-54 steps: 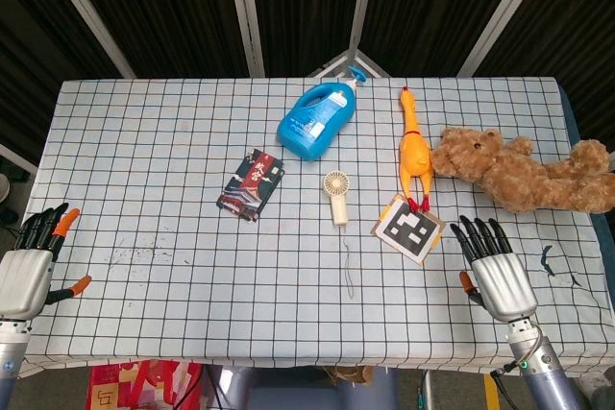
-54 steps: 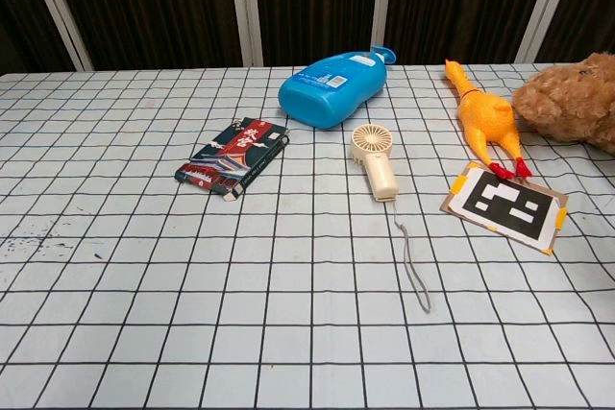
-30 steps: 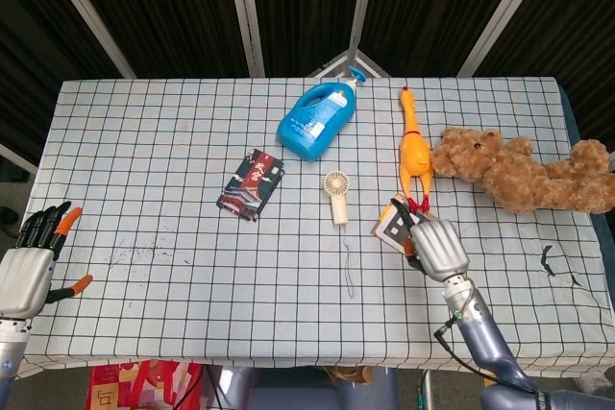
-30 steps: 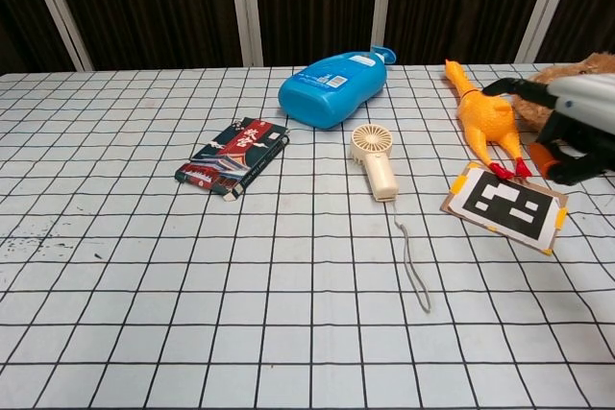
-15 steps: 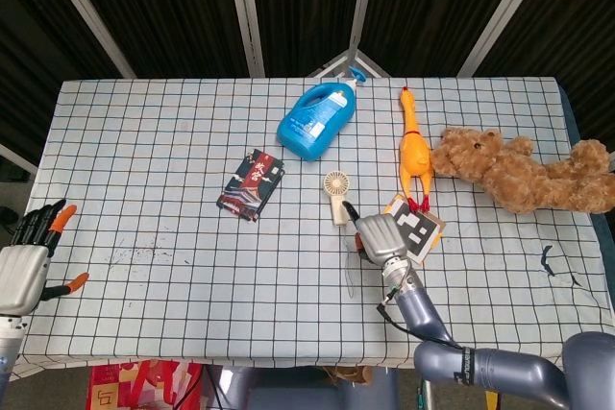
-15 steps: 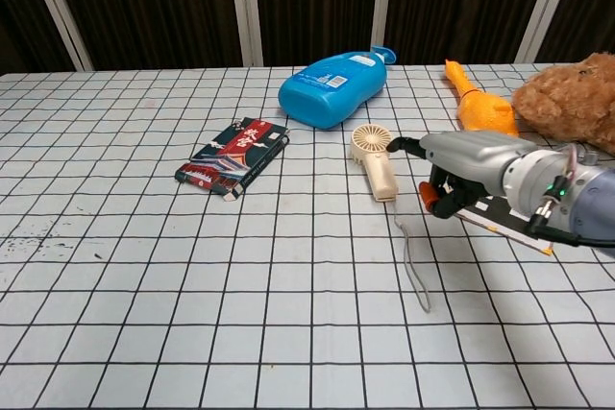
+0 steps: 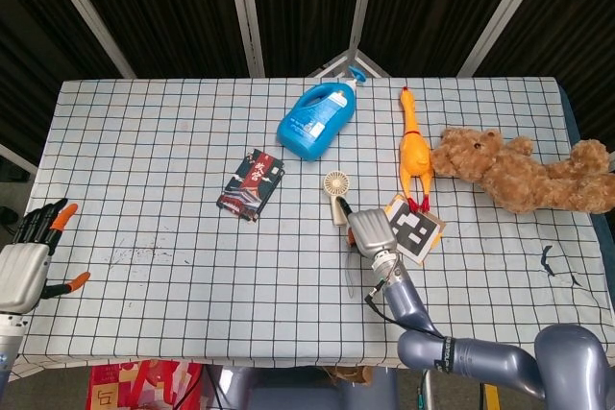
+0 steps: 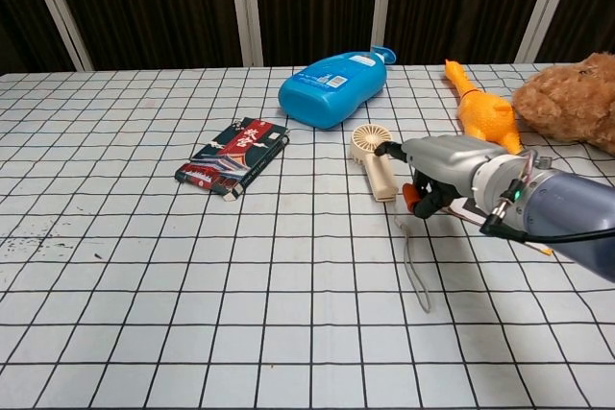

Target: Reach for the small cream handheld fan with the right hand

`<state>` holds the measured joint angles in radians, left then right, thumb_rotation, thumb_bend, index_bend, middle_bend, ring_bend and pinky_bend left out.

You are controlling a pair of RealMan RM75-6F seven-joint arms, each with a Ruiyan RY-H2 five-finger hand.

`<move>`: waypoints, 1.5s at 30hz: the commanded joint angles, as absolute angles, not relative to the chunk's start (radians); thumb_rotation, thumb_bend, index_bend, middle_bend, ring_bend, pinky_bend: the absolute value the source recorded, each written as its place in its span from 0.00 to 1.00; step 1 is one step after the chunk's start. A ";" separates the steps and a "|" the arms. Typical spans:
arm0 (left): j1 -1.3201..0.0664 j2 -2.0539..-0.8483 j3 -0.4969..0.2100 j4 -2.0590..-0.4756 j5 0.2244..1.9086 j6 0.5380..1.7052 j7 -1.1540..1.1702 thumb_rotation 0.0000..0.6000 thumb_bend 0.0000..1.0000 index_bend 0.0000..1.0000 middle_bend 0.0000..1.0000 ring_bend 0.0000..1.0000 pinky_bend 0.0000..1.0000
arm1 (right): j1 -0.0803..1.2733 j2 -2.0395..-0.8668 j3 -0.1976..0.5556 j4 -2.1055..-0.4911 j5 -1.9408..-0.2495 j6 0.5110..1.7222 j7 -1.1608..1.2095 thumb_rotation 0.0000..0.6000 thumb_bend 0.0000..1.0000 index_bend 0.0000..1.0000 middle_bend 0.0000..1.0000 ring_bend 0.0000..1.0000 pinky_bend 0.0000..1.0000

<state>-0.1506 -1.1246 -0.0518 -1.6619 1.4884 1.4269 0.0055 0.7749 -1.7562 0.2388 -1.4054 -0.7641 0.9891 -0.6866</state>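
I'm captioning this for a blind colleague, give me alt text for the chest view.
The robot's right hand hovers beside the small cream handheld fan on a checked tablecloth. Behind lie a blue detergent bottle, yellow rubber chicken and dark patterned booklet.

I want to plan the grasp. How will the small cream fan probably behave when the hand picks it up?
The fan looks like small, rigid plastic, so probably light. Its thin wrist strap trails loose and will likely dangle. Lying flat, it should not roll.
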 commanded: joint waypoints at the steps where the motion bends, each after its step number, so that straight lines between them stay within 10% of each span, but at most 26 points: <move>1: -0.151 -1.124 -0.052 -1.663 1.488 1.426 0.007 1.00 0.09 0.00 0.00 0.00 0.00 | 0.779 -1.758 0.237 -1.402 -0.762 0.991 -0.688 1.00 0.75 0.00 0.85 0.94 0.92; 34: -0.152 -1.124 -0.050 -1.665 1.484 1.424 0.005 1.00 0.09 0.00 0.00 0.00 0.00 | 0.776 -1.783 0.202 -1.399 -0.786 1.043 -0.665 1.00 0.76 0.00 0.85 0.94 0.92; 45: -0.150 -1.130 -0.049 -1.662 1.486 1.431 0.014 1.00 0.09 0.00 0.00 0.00 0.00 | 0.700 -1.672 0.197 -1.576 -1.061 1.231 -0.524 1.00 0.75 0.00 0.63 0.68 0.65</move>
